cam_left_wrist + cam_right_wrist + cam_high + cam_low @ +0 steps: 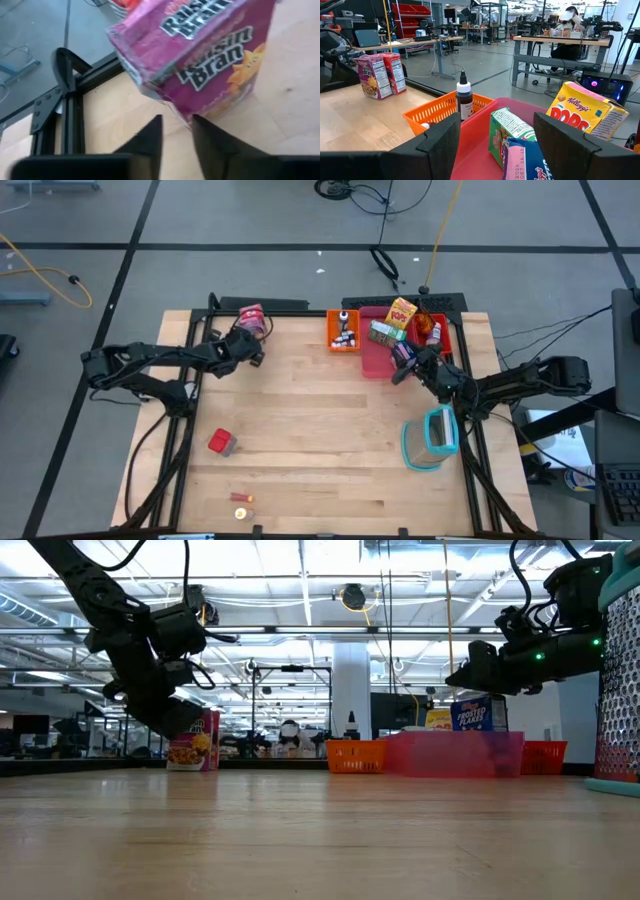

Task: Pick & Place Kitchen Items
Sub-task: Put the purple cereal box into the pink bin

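Past left tool (pixel 176 131) tips narrowly apart, Raisin Bran carton (pixel 200 50) unheld, right tool (pixel 496 131) wide above pink tray (pixel 480 150).

A pale wooden table (pixel 320 430) fills the middle of the frame, grey floor all around it. An orange basket (pixel 343 332) sits just left of the right gripper (pixel 402 365), a pink tray (pixel 378 360) touching that basket directly under the gripper, a red tray (pixel 443 338) just right of the pink one. A teal-rimmed clear container (pixel 432 438) stands near it, toward the front edge. A yellow cable (pixel 440 230) trails across the floor behind.
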